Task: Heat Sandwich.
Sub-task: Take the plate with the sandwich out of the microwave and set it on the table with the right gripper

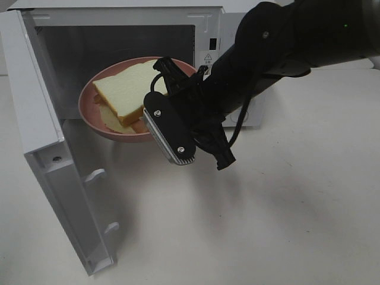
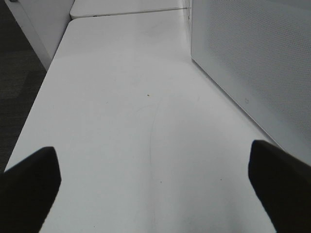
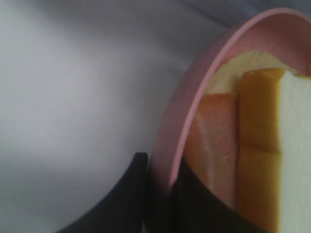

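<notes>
Exterior high view is showing me, at far left, the white microwave's door (image 1: 47,172) swinging wide open over the white surface (image 1: 285,225). Just right of it, the round pink plate (image 1: 89,113) is sitting at the mouth of the white microwave oven (image 1: 124,35), carrying the pale yellow square-sliced sandwich (image 1: 124,89). Further right, my right end effector (image 1: 159,102) is gripping the plate's near rim, its fingers (image 3: 126,194) pinching the pink edge on both sides in the wrist view. My left end effector (image 2: 155,189) is hanging with fingers spread apart over bare surface beside the oven's open door.
</notes>
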Action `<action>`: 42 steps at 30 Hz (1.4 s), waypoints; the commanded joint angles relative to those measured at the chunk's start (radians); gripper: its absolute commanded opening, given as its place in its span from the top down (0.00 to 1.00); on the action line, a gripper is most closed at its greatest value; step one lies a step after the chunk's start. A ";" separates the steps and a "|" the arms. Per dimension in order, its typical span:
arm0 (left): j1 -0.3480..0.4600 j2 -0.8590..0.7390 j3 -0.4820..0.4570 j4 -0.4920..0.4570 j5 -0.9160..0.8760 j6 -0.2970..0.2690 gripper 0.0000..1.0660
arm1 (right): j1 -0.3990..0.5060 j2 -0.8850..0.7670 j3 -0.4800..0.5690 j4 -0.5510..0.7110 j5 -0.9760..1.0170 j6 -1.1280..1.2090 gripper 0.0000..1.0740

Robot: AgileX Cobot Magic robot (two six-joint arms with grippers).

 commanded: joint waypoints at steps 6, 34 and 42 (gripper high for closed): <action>-0.001 -0.017 0.003 -0.004 -0.015 -0.002 0.08 | -0.001 -0.106 0.106 0.010 -0.028 0.006 1.00; -0.001 -0.017 0.003 -0.004 -0.015 -0.002 0.08 | -0.001 -0.467 0.427 -0.045 -0.024 0.152 1.00; -0.001 -0.017 0.003 -0.004 -0.015 -0.002 0.08 | -0.001 -0.601 0.516 -0.103 -0.017 0.269 1.00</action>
